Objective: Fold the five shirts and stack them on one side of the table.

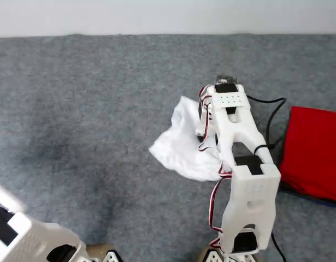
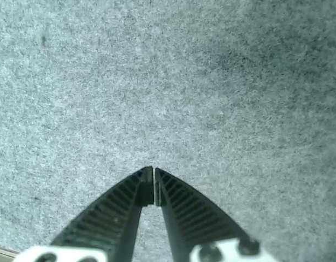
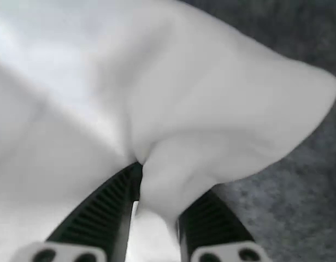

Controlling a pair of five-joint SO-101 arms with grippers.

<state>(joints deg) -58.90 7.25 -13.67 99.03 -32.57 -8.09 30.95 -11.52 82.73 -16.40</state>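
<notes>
Position of the left arm point(image 1: 25, 240): near left corner of the table, over bare grey felt point(image 1: 91, 109). The left gripper point(image 2: 154, 172) is closed, its 2 ribbed fingers point(image 2: 121, 204) meeting at the tips with nothing between them, pointing down at the felt. The right arm point(image 1: 247, 169) rises from the near edge, right of centre, and extends toward the far side. The right gripper point(image 3: 157, 202) is clamped on a fold of the white shirt point(image 3: 157, 82), with fabric bunched between its 2 fingers. The white shirt point(image 1: 181, 144) lies crumpled on the felt right of centre, partly under the right arm. At the right edge lies 1 folded red shirt point(image 1: 312, 153), flat, apart from the white shirt, with a dark edge point(image 1: 299, 192) showing beneath its near side.
</notes>
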